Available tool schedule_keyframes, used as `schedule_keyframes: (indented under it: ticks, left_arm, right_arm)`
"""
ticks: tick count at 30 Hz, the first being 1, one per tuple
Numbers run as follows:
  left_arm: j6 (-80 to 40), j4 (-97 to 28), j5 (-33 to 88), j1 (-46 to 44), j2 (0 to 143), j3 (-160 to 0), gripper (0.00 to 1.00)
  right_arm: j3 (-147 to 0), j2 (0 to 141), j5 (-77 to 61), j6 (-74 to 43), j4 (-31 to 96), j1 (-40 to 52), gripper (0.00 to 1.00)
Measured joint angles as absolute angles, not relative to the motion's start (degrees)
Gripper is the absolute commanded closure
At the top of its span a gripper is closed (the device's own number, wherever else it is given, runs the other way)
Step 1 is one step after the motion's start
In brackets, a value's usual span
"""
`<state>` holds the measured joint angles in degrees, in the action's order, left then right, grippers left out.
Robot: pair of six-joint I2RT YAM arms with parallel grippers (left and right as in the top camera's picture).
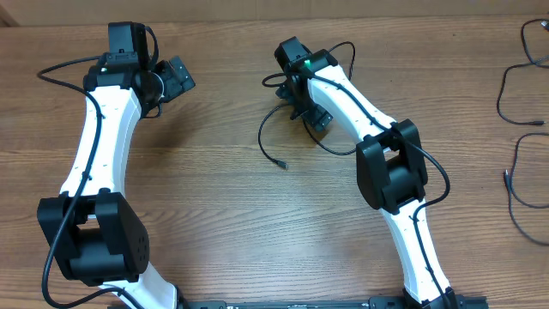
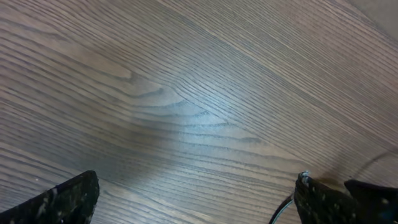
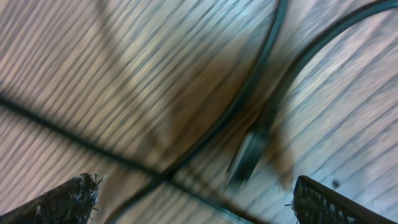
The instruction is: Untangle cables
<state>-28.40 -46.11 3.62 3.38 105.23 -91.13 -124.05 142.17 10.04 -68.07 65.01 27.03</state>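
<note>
A thin black cable (image 1: pixel 263 139) lies in a loose loop at the table's middle, its small plug end (image 1: pixel 282 164) pointing toward the front. My right gripper (image 1: pixel 312 115) hangs over the upper part of that loop. In the right wrist view, blurred black cables (image 3: pixel 245 93) cross on the wood below my open right gripper (image 3: pixel 196 199), and a plug (image 3: pixel 246 159) lies between the fingers' line and the strands; nothing is gripped. My left gripper (image 1: pixel 182 75) is at the back left, open over bare wood (image 2: pixel 196 199), apart from the cables.
Two more thin black cables lie at the right edge, one at the back (image 1: pixel 504 86) and one nearer the front (image 1: pixel 513 184). The wooden table (image 1: pixel 214 197) stretches between the two arm bases. A thin wire (image 2: pixel 283 211) runs beside my left gripper's right finger.
</note>
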Motion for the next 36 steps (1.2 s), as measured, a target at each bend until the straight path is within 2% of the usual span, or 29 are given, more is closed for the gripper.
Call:
schedule_keyframes:
  ticks: [5, 7, 11, 17, 26, 36]
  left_arm:
    - [-28.4, -46.1, 3.9, 3.4, 105.2, -91.1, 0.0]
    - [-28.4, -46.2, 3.9, 3.4, 105.2, -91.1, 0.01]
    - [-28.4, -46.2, 3.9, 3.4, 105.2, -91.1, 0.01]
    - [-28.4, -46.3, 4.1, 3.4, 105.2, -91.1, 0.01]
    - [-28.4, -46.3, 4.1, 3.4, 105.2, -91.1, 0.0]
    - [-28.4, -46.3, 4.1, 3.4, 105.2, -91.1, 0.01]
  right_arm:
    - [-124.0, 143.1, 14.3, -70.9, 64.4, 27.0, 0.01]
    - [-124.0, 143.3, 15.1, -71.1, 64.1, 26.9, 0.12]
    - [-124.0, 143.7, 16.4, -69.4, 63.0, 26.6, 0.6]
    - [-124.0, 144.2, 17.0, -63.4, 61.6, 26.1, 0.96]
    - [-124.0, 144.2, 17.2, -49.8, 61.1, 23.3, 0.96]
    - [-124.1, 144.7, 16.8, -26.0, 54.1, 7.6, 0.96]
